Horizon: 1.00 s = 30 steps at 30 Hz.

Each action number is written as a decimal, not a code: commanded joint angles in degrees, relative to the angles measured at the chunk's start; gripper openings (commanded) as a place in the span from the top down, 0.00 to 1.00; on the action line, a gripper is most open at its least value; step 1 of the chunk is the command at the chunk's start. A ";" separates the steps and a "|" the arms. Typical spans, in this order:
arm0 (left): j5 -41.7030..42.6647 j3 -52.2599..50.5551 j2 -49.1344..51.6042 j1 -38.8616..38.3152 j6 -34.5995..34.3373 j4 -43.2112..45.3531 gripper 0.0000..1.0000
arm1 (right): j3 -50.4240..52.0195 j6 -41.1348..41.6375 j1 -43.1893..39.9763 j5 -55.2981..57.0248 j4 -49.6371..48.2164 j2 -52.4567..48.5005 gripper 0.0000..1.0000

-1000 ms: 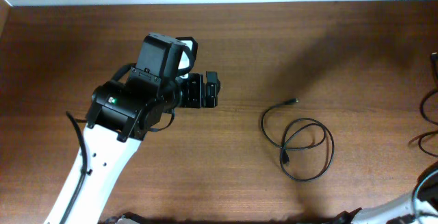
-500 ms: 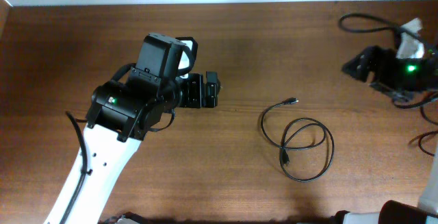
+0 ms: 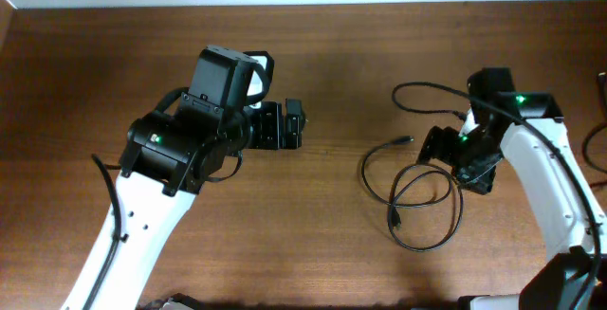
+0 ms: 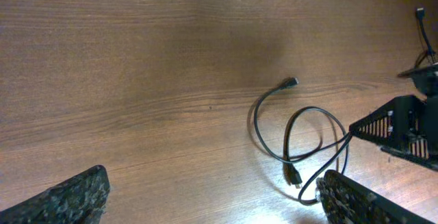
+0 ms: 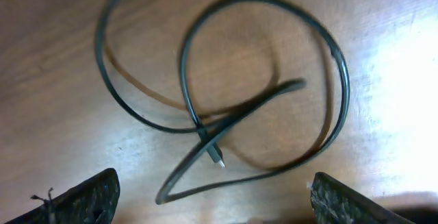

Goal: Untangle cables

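Note:
One thin black cable [image 3: 364, 171] lies in crossing loops on the wooden table, right of centre, with both plug ends free. My right gripper [image 3: 446, 149] hovers over the loops' upper right part; in the right wrist view its fingers [image 5: 215, 207] are open with the cable [image 5: 202, 132] under and ahead of them. My left gripper [image 3: 289, 125] is open and empty, left of the cable and apart from it. In the left wrist view its fingers [image 4: 219, 203] are spread wide, with the cable [image 4: 293, 175] ahead and the right gripper [image 4: 404, 125] at the right edge.
A black lead [image 3: 422, 90] arcs from the right arm over the table behind the cable. More dark cables [image 3: 596, 149] show at the right edge. The table's far edge [image 3: 303, 5] meets a white wall.
The right arm has swung in from the right edge to above the cable loops. The left arm and the cable have not moved.

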State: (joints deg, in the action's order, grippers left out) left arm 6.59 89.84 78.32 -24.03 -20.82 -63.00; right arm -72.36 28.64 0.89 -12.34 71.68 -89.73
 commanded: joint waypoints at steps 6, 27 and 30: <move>-0.44 0.20 0.00 0.07 0.07 0.15 0.01 | 10.45 4.90 4.90 0.61 -10.16 0.33 0.45; -0.44 0.20 0.00 0.07 0.07 0.15 0.01 | 4.50 -4.44 -2.45 36.96 -57.83 0.35 0.96; -0.44 0.20 0.00 0.07 0.07 0.15 0.01 | 4.50 -21.90 -5.03 47.43 -76.67 0.33 0.96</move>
State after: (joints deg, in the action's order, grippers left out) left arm 6.61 89.84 78.32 -24.05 -20.82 -62.96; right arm -66.70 18.17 -2.42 26.28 -2.11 -90.17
